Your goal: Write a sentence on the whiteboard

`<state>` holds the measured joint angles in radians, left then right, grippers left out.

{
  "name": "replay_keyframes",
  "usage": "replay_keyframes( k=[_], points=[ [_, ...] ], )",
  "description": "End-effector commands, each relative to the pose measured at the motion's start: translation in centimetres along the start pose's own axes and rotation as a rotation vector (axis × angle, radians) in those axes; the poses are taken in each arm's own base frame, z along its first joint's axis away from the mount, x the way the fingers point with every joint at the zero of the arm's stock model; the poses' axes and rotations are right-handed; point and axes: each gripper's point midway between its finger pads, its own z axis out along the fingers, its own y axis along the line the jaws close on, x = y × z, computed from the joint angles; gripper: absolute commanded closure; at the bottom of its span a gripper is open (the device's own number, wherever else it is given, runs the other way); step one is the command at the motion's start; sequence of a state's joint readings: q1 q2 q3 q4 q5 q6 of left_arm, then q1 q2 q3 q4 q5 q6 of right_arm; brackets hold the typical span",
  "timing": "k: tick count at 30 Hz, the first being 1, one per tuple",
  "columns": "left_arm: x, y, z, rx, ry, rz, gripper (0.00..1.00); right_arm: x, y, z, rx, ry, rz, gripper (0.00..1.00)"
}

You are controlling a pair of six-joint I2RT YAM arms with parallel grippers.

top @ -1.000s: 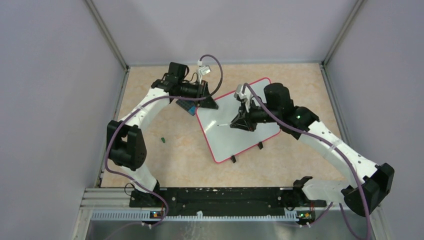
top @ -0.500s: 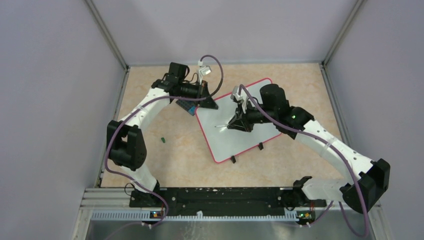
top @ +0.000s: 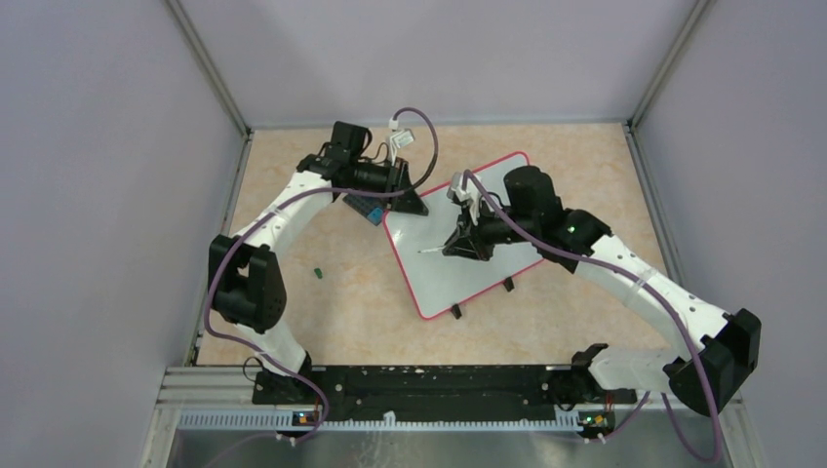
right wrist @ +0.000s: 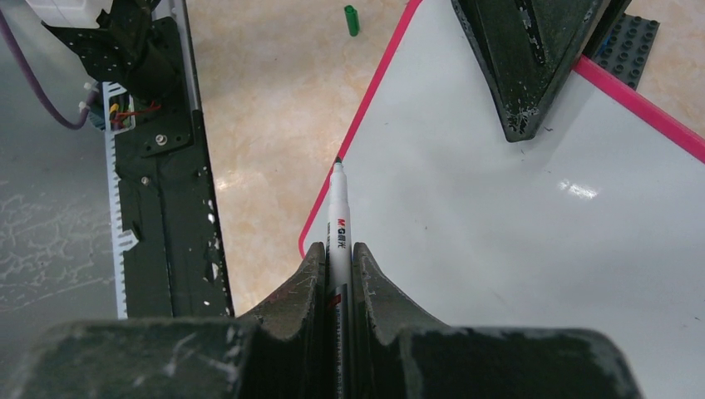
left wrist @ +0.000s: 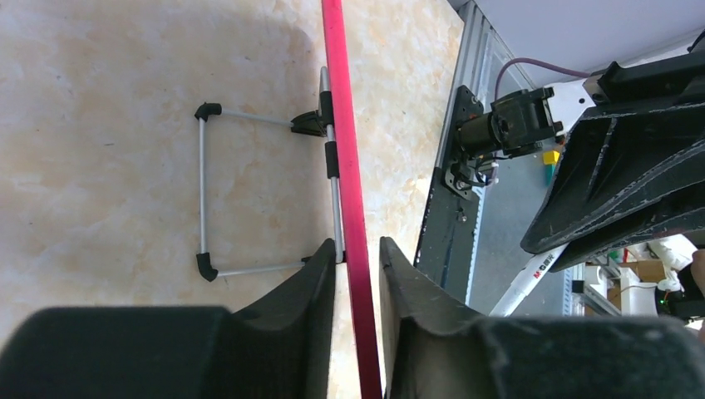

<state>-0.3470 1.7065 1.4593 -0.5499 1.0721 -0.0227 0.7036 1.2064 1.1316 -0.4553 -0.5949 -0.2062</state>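
Note:
The whiteboard (top: 478, 278), white with a red-pink rim, lies tilted on its black feet mid-table; I see no marks on it. My left gripper (top: 414, 203) is at its far left corner, jaws closed around the red rim (left wrist: 341, 100) in the left wrist view. My right gripper (top: 451, 247) is over the board's left part, shut on a white marker (right wrist: 339, 208). The marker's dark tip points at the board (right wrist: 499, 249) near its left rim; I cannot tell if it touches. The marker also shows in the left wrist view (left wrist: 528, 278).
A small dark-grey plate with blue blocks (top: 366, 207) lies under the left gripper, beside the board's corner, and shows in the right wrist view (right wrist: 629, 46). A small green cap (top: 318, 272) lies on the table to the left. Grey walls enclose the table.
My right gripper has moved a little left and nearer across the board, carrying the marker. The left arm and the board have not moved.

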Motion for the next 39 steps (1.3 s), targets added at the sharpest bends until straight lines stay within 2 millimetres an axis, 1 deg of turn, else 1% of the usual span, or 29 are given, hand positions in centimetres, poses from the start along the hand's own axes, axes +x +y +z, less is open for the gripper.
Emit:
replay_keyframes(
  k=[1, 5, 8, 13, 18, 26, 28, 30, 34, 39],
  points=[
    [1.1, -2.1, 0.2, 0.044, 0.044, 0.012, 0.68, -1.6, 0.4, -0.7, 0.005, -0.03, -0.058, 1.0],
    [1.0, -2.1, -0.7, 0.029, 0.019, 0.023, 0.68, -1.4, 0.5, -0.6, 0.006, -0.02, -0.059, 1.0],
    [1.2, -1.6, -1.2, 0.016, 0.003, 0.012, 0.72, -1.5, 0.6, -0.3, 0.005, -0.02, -0.067, 1.0],
    [1.1, -1.5, -1.7, 0.014, -0.012, 0.014, 0.77, -1.6, 0.9, 0.3, -0.001, -0.002, -0.092, 1.0],
    [1.2, -1.3, -1.5, 0.018, -0.011, 0.012, 0.88, -1.8, 1.2, 1.3, 0.003, 0.014, -0.138, 1.0],
    [1.2, -0.9, -1.3, 0.02, -0.009, 0.003, 1.0, -1.7, 0.2, 2.7, 0.067, 0.012, -0.169, 1.0],
    [1.2, -0.9, -1.3, 0.019, -0.009, 0.001, 1.0, -1.7, -0.1, 3.1, 0.089, 0.004, -0.166, 1.0],
    [1.2, -0.9, -1.3, 0.015, -0.009, 0.003, 1.0, -2.4, -0.6, 3.3, 0.113, -0.025, -0.166, 1.0],
    [1.3, -0.8, -1.3, 0.015, -0.009, 0.001, 1.0, -3.1, -0.6, 3.7, 0.113, -0.047, -0.17, 1.0],
    [1.4, -0.8, -1.3, 0.016, -0.009, 0.002, 1.0, -3.1, -0.9, 4.1, 0.119, -0.045, -0.17, 1.0]
  ],
)
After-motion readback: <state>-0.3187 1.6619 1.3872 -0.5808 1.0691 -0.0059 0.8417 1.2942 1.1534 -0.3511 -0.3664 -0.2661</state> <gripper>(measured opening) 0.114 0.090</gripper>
